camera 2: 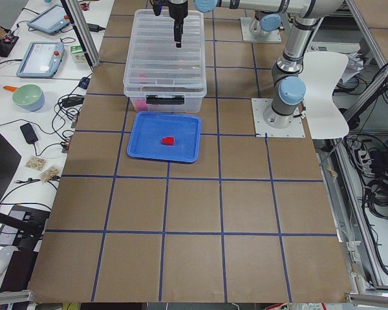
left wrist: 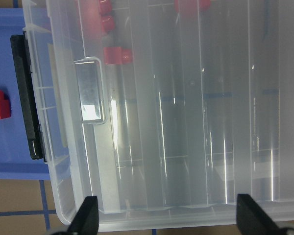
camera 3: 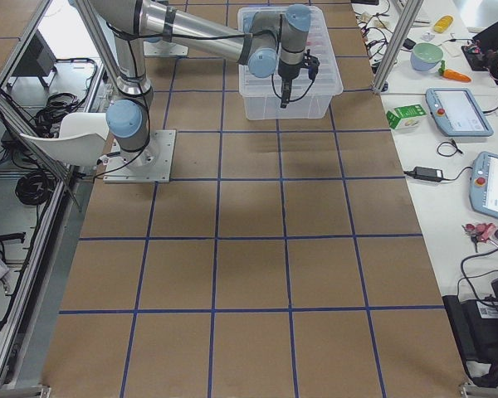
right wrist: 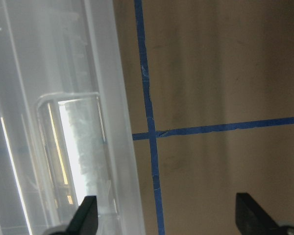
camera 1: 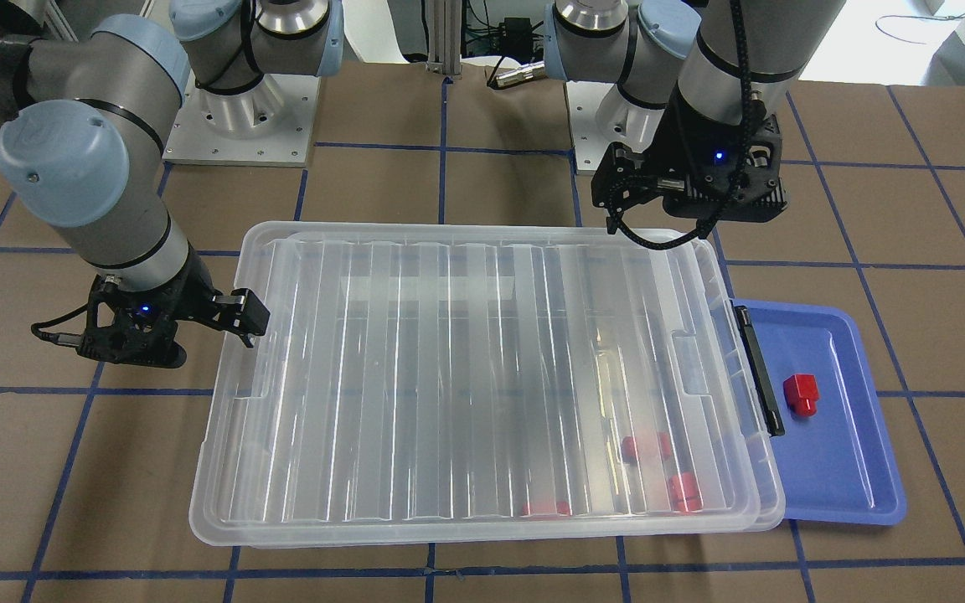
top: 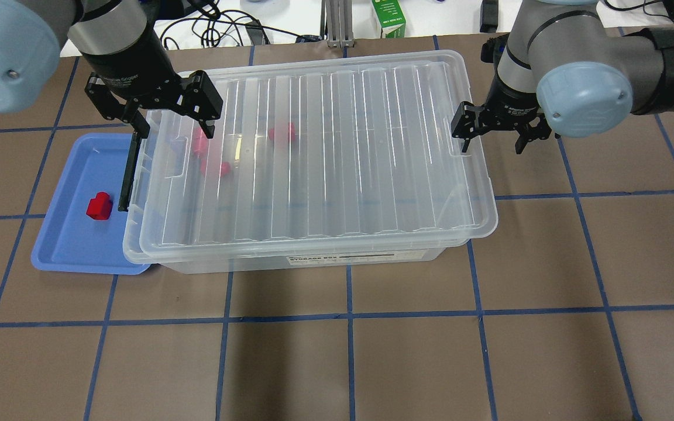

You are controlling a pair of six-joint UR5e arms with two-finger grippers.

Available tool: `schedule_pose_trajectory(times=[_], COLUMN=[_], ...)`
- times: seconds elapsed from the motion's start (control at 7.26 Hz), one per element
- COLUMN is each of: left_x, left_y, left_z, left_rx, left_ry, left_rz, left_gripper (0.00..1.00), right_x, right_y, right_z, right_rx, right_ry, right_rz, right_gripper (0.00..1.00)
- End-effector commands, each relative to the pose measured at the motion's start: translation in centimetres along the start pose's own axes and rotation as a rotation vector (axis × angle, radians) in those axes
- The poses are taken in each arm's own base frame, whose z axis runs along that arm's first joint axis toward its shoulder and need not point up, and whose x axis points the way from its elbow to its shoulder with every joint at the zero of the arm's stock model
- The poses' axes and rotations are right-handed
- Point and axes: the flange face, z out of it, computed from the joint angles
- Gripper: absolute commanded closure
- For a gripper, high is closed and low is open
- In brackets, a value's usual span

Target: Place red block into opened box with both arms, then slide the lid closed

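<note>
Black left pincer (top: 176, 131) and right pincer (top: 491, 146) gape wide, holding nothing.

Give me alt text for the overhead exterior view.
A ribbed clear lid covers nearly all of the box, with red blocks blurred beneath it. The open left gripper and open right gripper are at its short ends; one red block sits in the blue tray.
</note>
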Motion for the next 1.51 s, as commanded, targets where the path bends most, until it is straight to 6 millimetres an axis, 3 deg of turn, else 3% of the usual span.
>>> schedule_pose_trajectory(times=[0.0,0.28,0.55,0.83,1.1,1.38], left_x=[-0.3,-1.7,-5.3,-12.2,-17.0,-23.0], left_y=[-0.1,-0.4,-0.9,-1.6,-2.6,-3.5], left_z=[0.0,-0.1,-0.3,0.2,2.0,5.0], left_rx=[0.001,0.003,0.004,-0.003,-0.029,-0.071], left_ry=[0.000,0.006,0.007,0.018,0.022,0.051], left_rz=[0.002,-0.018,-0.021,-0.018,0.043,0.129], left_gripper=[0.00,0.00,0.00,0.00,0.00,0.00], right_x=[0.8,1.8,6.6,8.7,10.0,12.0], right_y=[-0.2,-0.5,-1.3,-1.6,-1.8,-2.2], right_z=[0.2,0.1,-0.1,-0.1,0.0,0.1], right_rx=[-0.001,-0.001,-0.012,-0.015,-0.014,-0.013], right_ry=[0.039,0.045,0.039,0.045,0.068,0.068], right_rz=[-0.003,0.012,0.094,0.126,0.114,0.075], right_gripper=[0.00,0.00,0.00,0.00,0.00,0.00])
